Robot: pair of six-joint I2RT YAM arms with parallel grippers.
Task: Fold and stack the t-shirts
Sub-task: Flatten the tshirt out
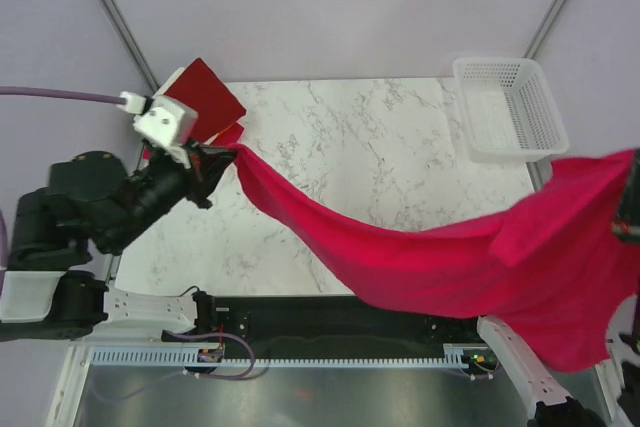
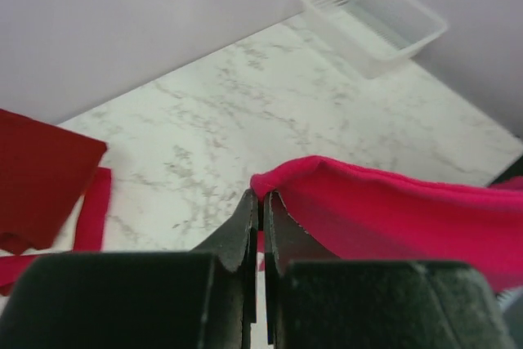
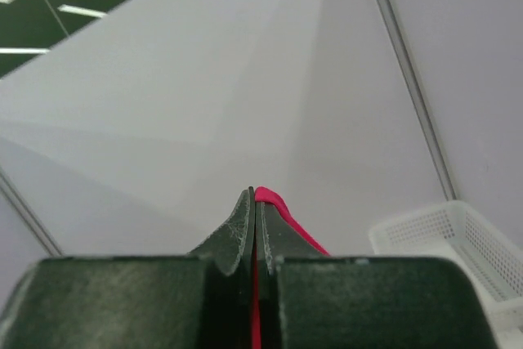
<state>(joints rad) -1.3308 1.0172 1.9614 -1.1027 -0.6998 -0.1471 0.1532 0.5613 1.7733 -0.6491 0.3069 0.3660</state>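
Above the marble table (image 1: 380,147), left claw (image 2: 261,202) and right claw (image 3: 255,202) each clamp the stretched crimson t-shirt (image 1: 420,257).

crimson t-shirt (image 1: 430,257) stretched in a sagging band over the marble table (image 1: 380,147), one corner pinched in the left gripper (image 1: 225,157), folded dark red shirt (image 1: 205,95) at far-left corner, white basket (image 1: 500,147) far right

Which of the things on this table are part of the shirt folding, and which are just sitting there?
Part of the job:
crimson shirt, stretched between left gripper and right gripper
folded dark red shirt

Just lying about:
white basket
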